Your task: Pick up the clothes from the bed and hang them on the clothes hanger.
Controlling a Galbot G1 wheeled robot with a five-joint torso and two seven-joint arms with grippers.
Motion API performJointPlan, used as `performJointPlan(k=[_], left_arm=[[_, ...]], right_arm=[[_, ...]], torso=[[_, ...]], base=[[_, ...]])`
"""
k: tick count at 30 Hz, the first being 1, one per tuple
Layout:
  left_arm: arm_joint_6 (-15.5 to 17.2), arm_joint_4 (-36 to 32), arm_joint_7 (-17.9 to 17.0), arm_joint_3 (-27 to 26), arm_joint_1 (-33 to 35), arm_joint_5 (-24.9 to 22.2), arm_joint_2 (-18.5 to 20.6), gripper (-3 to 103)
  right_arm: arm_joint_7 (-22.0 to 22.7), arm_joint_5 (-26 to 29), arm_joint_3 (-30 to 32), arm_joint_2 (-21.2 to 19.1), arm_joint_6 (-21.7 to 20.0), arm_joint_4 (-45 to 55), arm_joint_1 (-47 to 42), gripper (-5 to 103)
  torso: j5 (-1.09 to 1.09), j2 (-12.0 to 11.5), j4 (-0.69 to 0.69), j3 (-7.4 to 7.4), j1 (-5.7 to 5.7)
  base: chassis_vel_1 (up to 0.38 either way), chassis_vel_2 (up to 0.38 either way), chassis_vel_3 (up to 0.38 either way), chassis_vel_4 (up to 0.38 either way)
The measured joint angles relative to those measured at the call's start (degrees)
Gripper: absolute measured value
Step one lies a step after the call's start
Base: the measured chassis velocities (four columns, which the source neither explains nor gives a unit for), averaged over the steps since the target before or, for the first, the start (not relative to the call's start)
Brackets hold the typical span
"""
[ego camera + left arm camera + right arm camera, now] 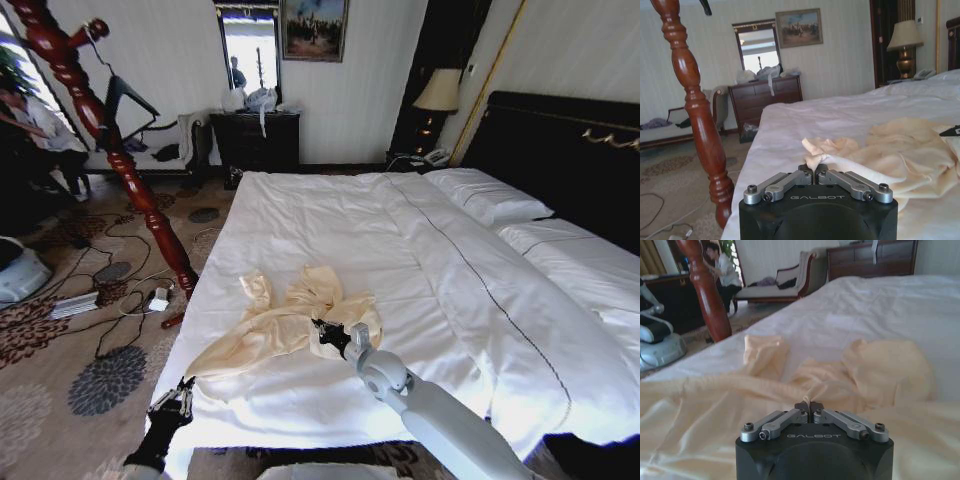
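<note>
1. Clothes: one cream, long-sleeved garment lies crumpled and spread on the near part of the bed, a sleeve trailing toward the bed's left edge.
2. At far left, one reddish wooden stand rises from the carpet beside the bed. One black clothes hanger hangs on it, well apart from the garment.
3. Low on the left, the left gripper moves beside the bed's near corner. Its fingers are pressed together with what looks like a thin corner of the garment between them.
4. At centre, the right gripper rests on the garment's middle. In its wrist view the fingertips meet over a small raised fold of cream cloth; whether they actually pinch it I cannot tell.
5. To the right, the white duvet has one dark stitched line, and two white pillows lie against the black headboard.
6. Likely risks: a thin pinch could let the soft cloth slip out when lifted, or the jaws could catch the white duvet underneath as well. A mid-body hold would leave the sleeves dangling, making the shoulders hard to set on the hanger.
</note>
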Motion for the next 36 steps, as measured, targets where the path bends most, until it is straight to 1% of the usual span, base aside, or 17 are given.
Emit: performJointPlan(k=[4,5,8,9,11,12,17,18,19,20,22,24,25,28,32,33,36], left_arm=[[4.4,-3.6,-2.7,-2.6,-5.1,-5.8,3.5,1],[4.4,-3.6,-2.7,-2.6,-5.1,-5.8,3.5,1],[9.4,-7.1,-7.3,-3.9,-10.3,-12.4,8.3,1],[9.4,-7.1,-7.3,-3.9,-10.3,-12.4,8.3,1],[12.7,-9.6,-10.8,-4.6,-14.0,-17.0,14.4,1],[12.7,-9.6,-10.8,-4.6,-14.0,-17.0,14.4,1],[19.2,-12.2,-16.5,-5.2,-23.5,-27.5,28.5,1],[19.2,-12.2,-16.5,-5.2,-23.5,-27.5,28.5,1],[20.7,-11.9,-18.0,-5.4,-27.2,-31.1,32.2,1],[21.2,-11.3,-18.7,-5.5,-29.1,-33.1,34.4,1],[21.3,-10.8,-18.9,-5.6,-30.0,-34.0,35.6,1],[21.5,-7.0,-19.5,-4.8,-36.2,-38.9,41.3,1],[21.5,-5.5,-19.5,-4.0,-37.9,-40.0,42.4,1],[21.5,-3.0,-19.2,-3.0,-39.5,-40.4,43.0,1],[21.0,3.7,-18.5,1.4,-41.9,-37.5,38.7,1],[21.0,3.7,-18.5,1.4,-41.9,-37.5,38.7,1],[21.5,7.2,-18.8,8.5,-49.8,-38.0,37.7,1]], right_arm=[[0.6,4.2,6.9,-1.9,0.2,4.6,0.1,1],[0.6,4.2,6.9,-1.9,0.2,4.6,0.1,1],[0.7,6.5,12.7,-3.9,0.2,8.8,-0.6,1],[0.7,6.5,12.7,-3.9,0.2,8.8,-0.6,1],[1.3,8.6,16.5,-6.0,0.2,12.7,-1.6,1],[1.3,8.6,16.5,-6.0,0.2,12.7,-1.6,1],[3.8,13.1,25.6,-9.7,-0.6,19.2,-4.2,1],[3.8,13.1,25.6,-9.7,-0.6,19.2,-4.2,1],[4.2,13.9,29.0,-11.5,-0.6,20.1,-4.8,1],[4.3,14.1,30.4,-12.6,-0.5,20.4,-5.2,1],[4.4,14.2,31.1,-13.2,-0.4,20.5,-5.4,1],[5.8,15.8,34.8,-16.7,0.6,20.5,-5.7,1],[6.4,16.3,35.3,-17.4,0.8,20.0,-5.4,1],[7.1,17.0,34.8,-17.6,1.2,18.4,-3.3,1],[7.8,17.9,29.1,-13.9,1.4,11.2,5.0,1],[7.8,17.9,29.1,-13.9,1.4,11.2,5.0,1],[8.3,18.1,26.1,-12.0,1.5,6.5,11.0,1]], torso=[[-0.01,0.0,-0.02,0.00,0.00],[-0.01,0.0,-0.02,0.00,0.00],[-0.01,0.0,0.01,0.01,0.01],[-0.01,0.0,0.01,0.01,0.01],[0.00,0.0,-0.02,0.00,0.00],[0.00,0.0,-0.02,0.00,0.00],[0.00,0.0,-0.02,0.01,0.00],[0.00,0.0,-0.02,0.01,0.00],[0.00,0.0,-0.03,0.01,0.00],[-0.01,0.0,-0.02,0.01,0.01],[0.00,0.0,-0.02,0.01,0.01],[0.01,0.0,-0.03,0.01,0.01],[0.00,0.0,-0.04,0.01,0.01],[0.00,0.0,-0.03,0.00,0.01],[-0.04,0.0,0.05,0.01,0.01],[-0.04,0.0,0.05,0.01,0.01],[-0.04,0.0,0.05,0.01,0.00]], base=[[0.000,0.000,0.000,0.000],[0.000,0.000,0.000,0.000],[0.000,0.000,0.000,0.000],[0.000,0.000,0.000,0.000],[0.000,0.000,0.000,0.000],[0.000,0.000,0.000,0.000],[0.000,0.000,0.000,0.000],[0.000,0.000,0.000,0.000],[0.000,0.000,0.000,0.000],[0.000,0.000,0.000,0.000],[0.000,0.000,0.000,0.000],[0.000,0.000,0.000,0.000],[0.000,0.000,0.000,0.000],[0.000,0.000,0.000,0.000],[0.000,0.000,0.000,0.000],[0.000,0.000,0.000,0.000],[0.000,0.000,0.000,0.000]])
